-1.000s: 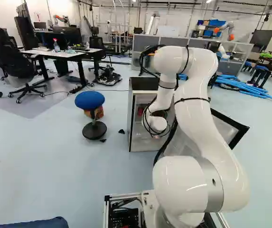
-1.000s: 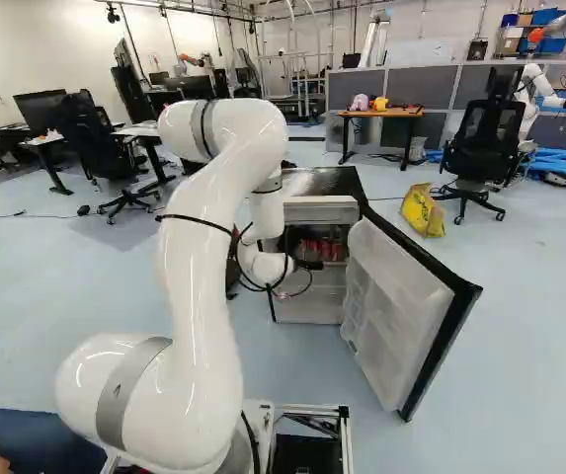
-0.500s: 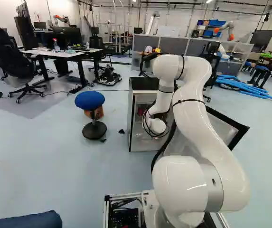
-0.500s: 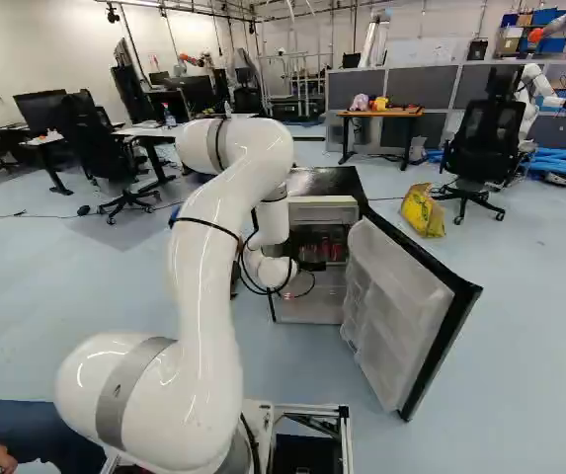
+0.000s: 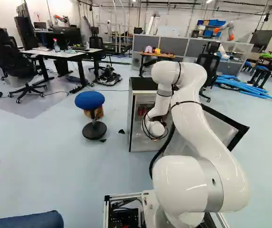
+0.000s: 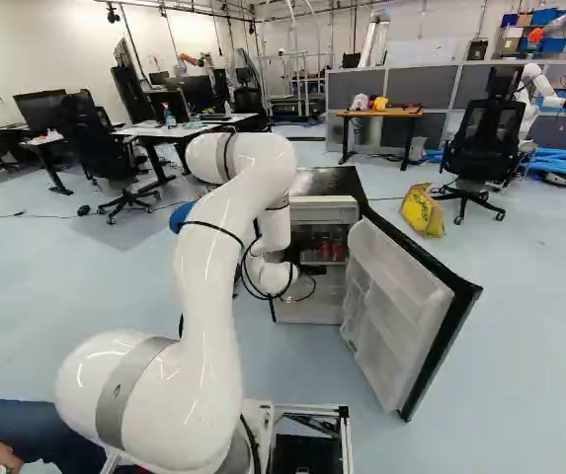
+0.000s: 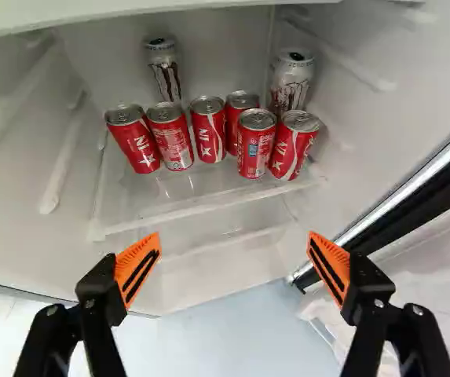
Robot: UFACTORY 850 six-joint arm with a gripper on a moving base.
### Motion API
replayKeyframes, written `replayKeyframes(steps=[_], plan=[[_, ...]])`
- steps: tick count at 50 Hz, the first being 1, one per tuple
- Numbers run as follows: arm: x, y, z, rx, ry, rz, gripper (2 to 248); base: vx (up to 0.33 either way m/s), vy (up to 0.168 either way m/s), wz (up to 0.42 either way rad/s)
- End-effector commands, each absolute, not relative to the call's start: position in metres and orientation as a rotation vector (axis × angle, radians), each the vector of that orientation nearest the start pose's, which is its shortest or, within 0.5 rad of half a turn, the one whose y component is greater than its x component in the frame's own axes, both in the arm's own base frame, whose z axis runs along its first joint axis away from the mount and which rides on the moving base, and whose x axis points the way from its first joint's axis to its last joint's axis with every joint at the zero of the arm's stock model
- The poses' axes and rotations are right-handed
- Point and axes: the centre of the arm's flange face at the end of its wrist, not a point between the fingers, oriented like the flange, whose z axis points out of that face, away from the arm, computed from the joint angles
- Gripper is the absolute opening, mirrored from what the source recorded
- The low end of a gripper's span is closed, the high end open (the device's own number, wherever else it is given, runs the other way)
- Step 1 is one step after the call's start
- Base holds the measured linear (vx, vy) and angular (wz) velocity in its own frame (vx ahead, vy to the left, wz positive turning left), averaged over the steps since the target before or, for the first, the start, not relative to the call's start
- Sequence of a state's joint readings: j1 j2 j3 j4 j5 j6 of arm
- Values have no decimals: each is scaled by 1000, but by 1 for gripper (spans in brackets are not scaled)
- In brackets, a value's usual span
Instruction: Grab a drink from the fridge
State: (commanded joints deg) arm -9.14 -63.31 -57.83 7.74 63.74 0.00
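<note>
In the right base view my gripper (image 6: 312,269) is at the mouth of the fridge (image 6: 324,209), largely hidden by the wrist. The wrist view has the gripper (image 7: 234,271) open, its orange pads wide apart with nothing between them. Ahead of it, several red cans (image 7: 209,129) stand together on a clear shelf (image 7: 209,206). Two taller light-coloured cans, one (image 7: 162,67) behind the red ones at one side and another (image 7: 291,78) at the other, stand further in. No can touches the fingers.
The fridge door (image 6: 401,306) stands wide open beside the arm. In the left base view a blue stool (image 5: 90,99) is next to the fridge. A yellow bag (image 6: 423,209) lies beyond the door. Another robot (image 6: 544,89) is at the far right. A person's hand shows near the base.
My arm has lowered, its upper bend sinking and shifting slightly in both base views, while the wrist stays by the fridge opening. The base has not moved.
</note>
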Motion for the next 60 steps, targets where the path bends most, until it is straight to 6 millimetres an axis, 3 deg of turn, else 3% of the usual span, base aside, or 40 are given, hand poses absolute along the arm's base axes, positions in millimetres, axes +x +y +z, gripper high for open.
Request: replayKeyframes(steps=[38,60], plan=[[532,-102,15,-2785,459,-1799,247,0,0,0],[536,-102,14,-2778,458,-1809,247,0,0,0]])
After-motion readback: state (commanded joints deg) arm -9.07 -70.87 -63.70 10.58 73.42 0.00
